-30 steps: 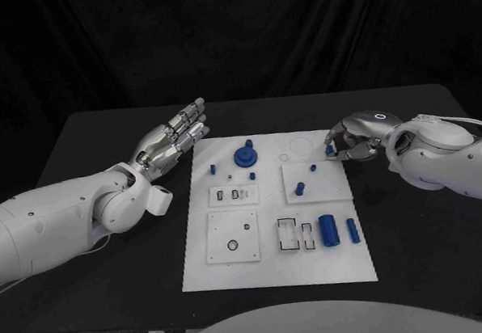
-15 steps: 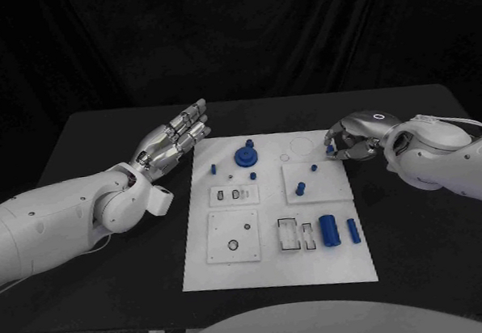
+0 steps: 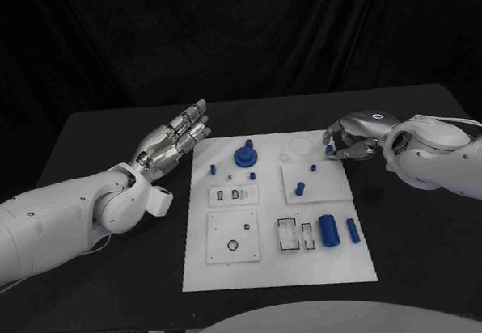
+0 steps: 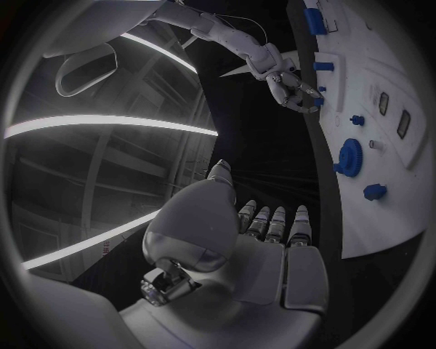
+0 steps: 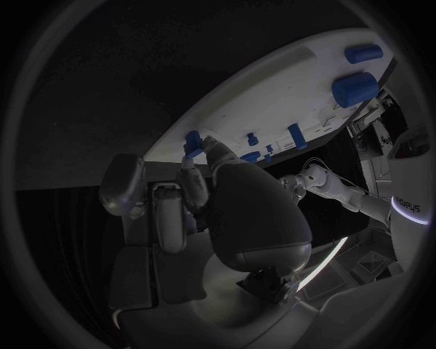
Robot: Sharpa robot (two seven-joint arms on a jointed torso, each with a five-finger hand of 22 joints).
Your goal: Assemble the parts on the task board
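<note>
No legible txt; possibly blurred lettering, unreadable.

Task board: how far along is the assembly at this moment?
Early, by the look of it. On the task board, a gear and a few pegs stand in place. The right robot hand pinches a small blue part at the board's right edge. The left robot hand hovers flat, holding nothing. Two cylinders lie loose beside open slots.
</note>
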